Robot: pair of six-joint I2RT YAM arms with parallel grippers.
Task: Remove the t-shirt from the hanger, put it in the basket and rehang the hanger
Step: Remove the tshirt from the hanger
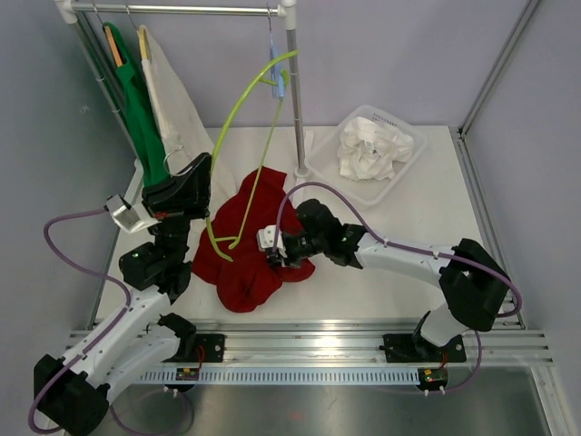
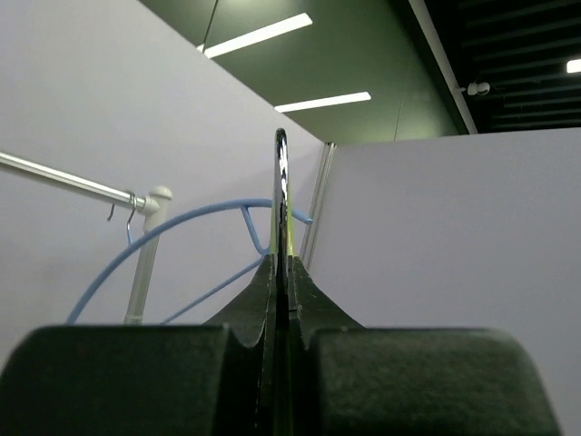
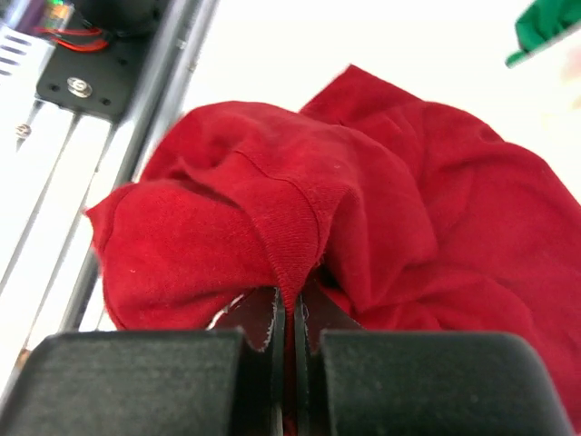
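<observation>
Starting with the white basket [image 1: 410, 163] at the far right corner of the tabletop: it's got a pile of crumpled white cloth [image 1: 372, 145] in it. The red t-shirt [image 1: 245, 263] [image 3: 390, 209] is heaped around the middle of the tabletop, toward the near edge. The green hanger [image 1: 238, 109] [image 2: 182, 222] runs across it, its hook held in the left hand. The right hand [image 1: 272, 257] [image 3: 289, 313] is clamped tight on a fold of the t-shirt. The left hand [image 1: 204, 165] [image 2: 281, 263], near the left edge, looks pinched together on the thin hanger wire.
</observation>
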